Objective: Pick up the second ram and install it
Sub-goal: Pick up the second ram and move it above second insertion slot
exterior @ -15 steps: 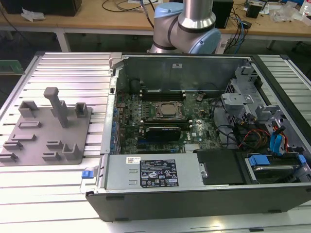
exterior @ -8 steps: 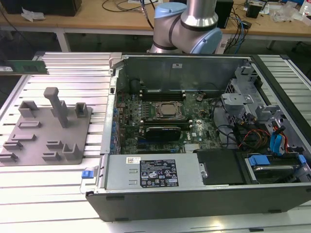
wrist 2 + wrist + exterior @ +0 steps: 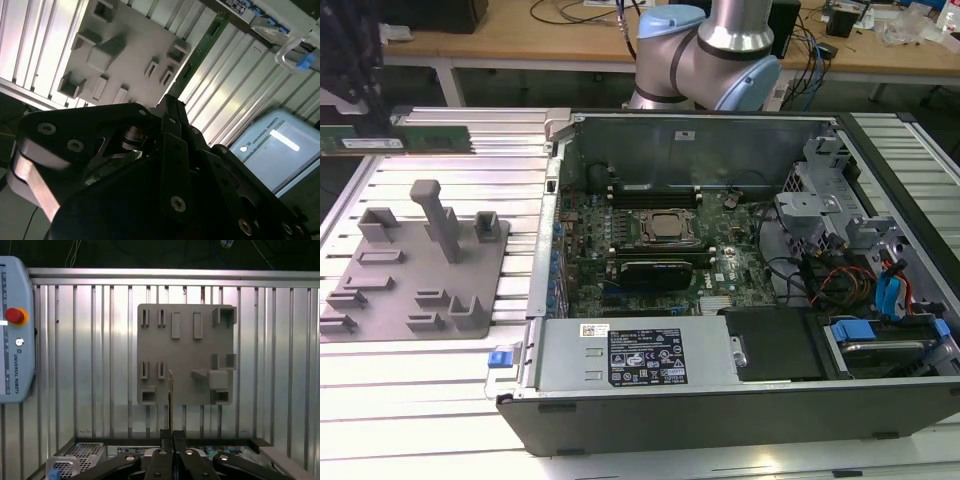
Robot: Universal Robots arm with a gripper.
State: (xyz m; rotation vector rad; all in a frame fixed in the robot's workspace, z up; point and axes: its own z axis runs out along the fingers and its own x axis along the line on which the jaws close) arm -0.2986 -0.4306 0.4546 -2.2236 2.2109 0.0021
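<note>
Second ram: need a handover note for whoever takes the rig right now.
Gripper: fingers shut on the ram.
Where: the ram is held level above the table, beyond the grey fixture, at the exterior view's left of the open case. In the first wrist view it shows edge-on over the fixture.
Done: pick-up.
Left: install. The ram is not in the case, and nowhere near the board by the CPU socket.

A ribbed metal tabletop (image 3: 420,400) shines under bright light. Behind it stands a wooden desk (image 3: 520,45) (cables (image 3: 552,12) trail across it).
</note>
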